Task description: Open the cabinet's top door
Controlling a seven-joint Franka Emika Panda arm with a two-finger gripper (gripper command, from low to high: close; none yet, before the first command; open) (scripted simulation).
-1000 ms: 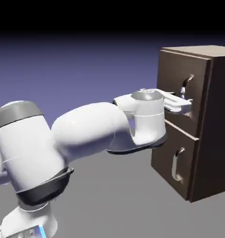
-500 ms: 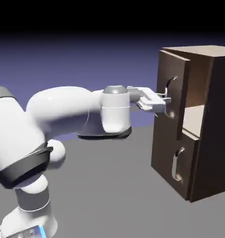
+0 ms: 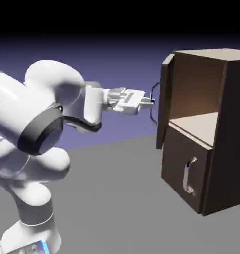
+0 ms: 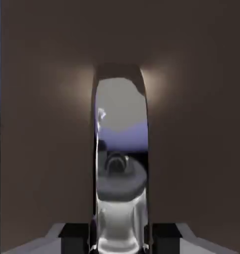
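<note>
Dark brown wooden top door (image 3: 164,106), hinged at the cabinet's (image 3: 233,134) far front edge, has swung from shut to wide open, so the task looks nearly done. The white two-finger gripper (image 3: 150,102) reaches out roughly level, fingers pinching the curved silver bar handle (image 4: 120,198); exact contact is hard to judge.

Exterior view: black upper band grading into a violet backdrop; the arm (image 3: 55,84) is brightly lit, its white surfaces nearly washed out. The cabinet's (image 3: 191,166) side at the right edge lies in deep shade, its top paler; a small glint marks the lower handle (image 3: 187,176). Hand view: dim overall; two soft, warm glows flank the top of the mirror-like handle (image 4: 121,149), whose reflections appear smeared, with white glare at the bottom centre.
</note>
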